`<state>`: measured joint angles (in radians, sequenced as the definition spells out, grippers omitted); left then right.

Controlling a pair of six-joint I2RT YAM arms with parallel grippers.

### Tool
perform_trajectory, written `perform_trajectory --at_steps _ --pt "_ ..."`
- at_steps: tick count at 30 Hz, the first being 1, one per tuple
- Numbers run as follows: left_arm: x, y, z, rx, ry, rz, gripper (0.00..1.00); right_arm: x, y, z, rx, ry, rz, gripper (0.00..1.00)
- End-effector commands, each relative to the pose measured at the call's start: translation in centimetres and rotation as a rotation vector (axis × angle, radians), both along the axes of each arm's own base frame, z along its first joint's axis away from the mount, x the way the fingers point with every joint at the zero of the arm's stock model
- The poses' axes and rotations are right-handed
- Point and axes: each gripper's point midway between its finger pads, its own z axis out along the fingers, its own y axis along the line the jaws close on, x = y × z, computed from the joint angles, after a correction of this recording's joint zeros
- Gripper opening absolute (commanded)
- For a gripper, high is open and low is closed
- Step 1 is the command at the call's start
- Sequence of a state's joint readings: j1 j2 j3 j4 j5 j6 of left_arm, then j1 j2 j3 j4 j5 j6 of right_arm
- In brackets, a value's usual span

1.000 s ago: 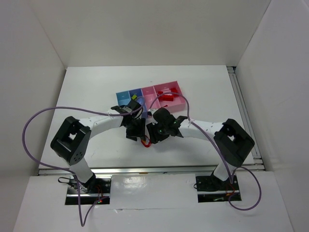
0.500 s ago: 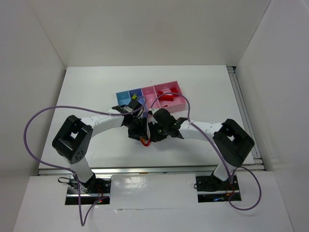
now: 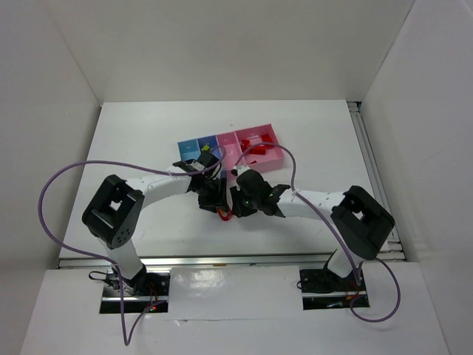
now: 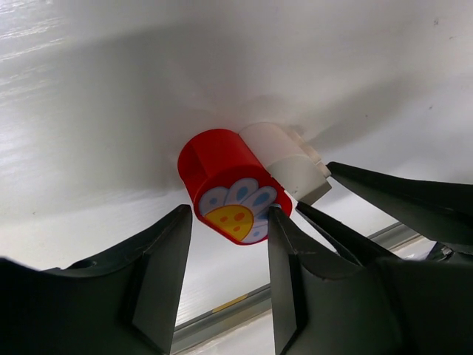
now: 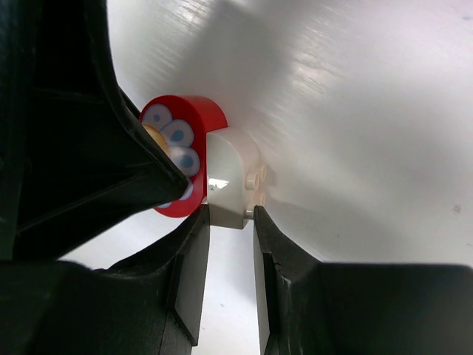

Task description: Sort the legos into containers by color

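Observation:
A red-and-white lego lies on the table in front of the trays. Its red part (image 4: 220, 164), a drum with a flower face, joins a white brick (image 4: 284, 159). My left gripper (image 4: 229, 222) is closing on the red part, a fingertip at each side of the flower face. My right gripper (image 5: 230, 218) is shut on the white brick (image 5: 229, 177), next to the red part (image 5: 194, 118). From above, both grippers (image 3: 218, 200) (image 3: 236, 203) meet over this lego (image 3: 224, 214). The containers form a row: light blue (image 3: 188, 145), darker blue (image 3: 208, 140), pink (image 3: 228, 153), larger pink (image 3: 272, 137).
Red legos (image 3: 257, 146) lie in the larger pink tray and a yellow-green one (image 3: 203, 149) in the darker blue tray. The right gripper's fingers (image 4: 399, 200) crowd the left wrist view. White walls enclose the table (image 3: 133, 140); purple cables loop beside both arms.
The right jaws have closed onto the white brick. The left jaws have narrowed around the red part. Both wrists have shifted a little to the right.

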<state>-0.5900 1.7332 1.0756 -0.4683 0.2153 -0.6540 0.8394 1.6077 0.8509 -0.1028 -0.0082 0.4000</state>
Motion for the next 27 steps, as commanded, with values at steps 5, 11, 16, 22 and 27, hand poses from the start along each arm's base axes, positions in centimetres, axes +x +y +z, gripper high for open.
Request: perform_trajectory --at_steps 5,11,16,22,27 --pt "-1.3 3.8 -3.6 0.167 0.068 -0.010 0.52 -0.4 -4.3 -2.2 -0.145 -0.006 -0.071 0.26" --pt "-1.1 4.4 -3.9 0.176 0.059 -0.014 0.51 -0.7 -4.6 -2.0 -0.141 -0.003 -0.078 0.26" --pt "-1.1 4.8 -3.9 0.185 0.065 -0.004 0.51 -1.2 -6.1 -2.5 -0.170 0.007 -0.106 0.26" --pt "-0.4 4.1 -3.0 0.158 0.042 -0.005 0.51 -1.5 -6.3 -2.4 -0.163 0.019 -0.123 0.26" --pt "0.9 3.3 -0.9 0.134 0.001 -0.002 0.51 0.3 -5.5 -0.3 -0.127 -0.019 -0.137 0.26"
